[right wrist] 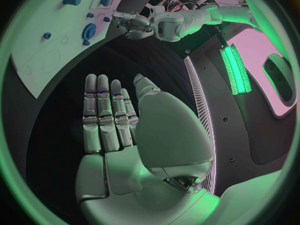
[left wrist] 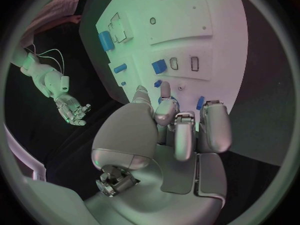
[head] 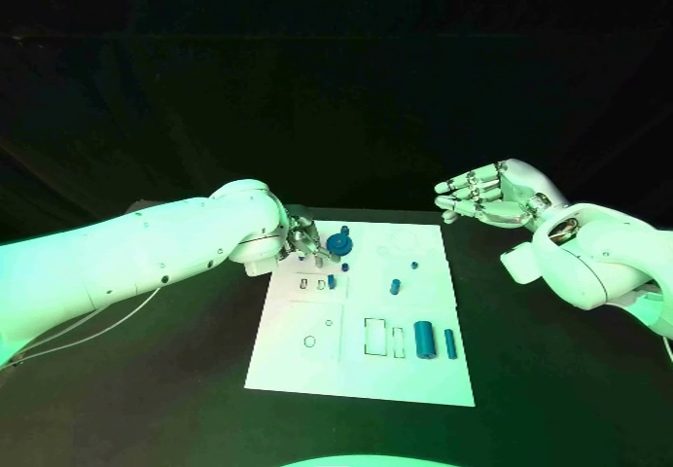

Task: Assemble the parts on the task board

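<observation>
Fingers (head: pixel 317 249) of the left hand (head: pixel 303 241) curl down at the board's (head: pixel 421 370) far left part, whether holding anything I cannot tell; right hand (head: pixel 491 195) hovers spread, empty, beyond the far right corner.

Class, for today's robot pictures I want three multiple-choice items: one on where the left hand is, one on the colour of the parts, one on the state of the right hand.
1. Where is the left hand?
A. Over the board's far left part
B. Off the table's right side
C. At the board's near edge

2. What colour are the small parts?
A. Red
B. Blue
C. Yellow

3. What state is the right hand in?
A. Gripping a part
B. Pressing on the board
C. Open, holding nothing

Answers:
1 A: the left hand sits at the far left of the task board, beside a round part.
2 B: the parts, such as the large cylinder, are blue.
3 C: the right hand hangs off the board, fingers apart and empty.
</observation>
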